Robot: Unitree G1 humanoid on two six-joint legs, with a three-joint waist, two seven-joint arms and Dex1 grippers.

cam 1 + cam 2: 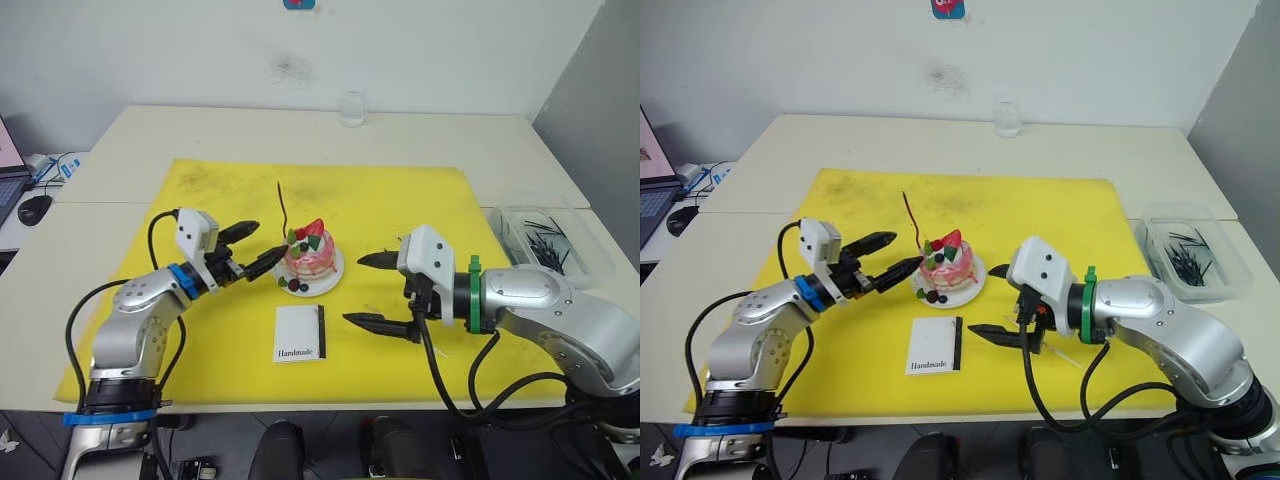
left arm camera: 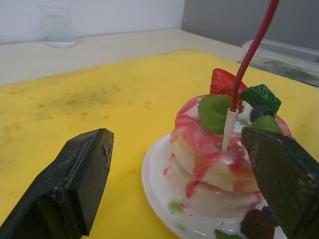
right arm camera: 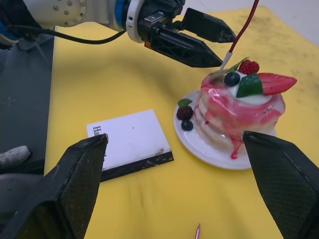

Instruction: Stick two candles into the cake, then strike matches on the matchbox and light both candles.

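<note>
Upright, slightly tilted, red candle (image 1: 282,208) in cake (image 1: 309,255), left gripper (image 1: 256,247) spread beside

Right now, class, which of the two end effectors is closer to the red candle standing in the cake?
The left end effector: one fingertip lies by the red candle's base in the cake; the right end effector sits farther off.

Setting: a lab or office room. Plain beige tables (image 1: 150,135) are standing against a bare white wall (image 1: 150,50); a laptop (image 1: 12,170), mouse (image 1: 34,208) and cables are lying at the frame's left edge.
</note>
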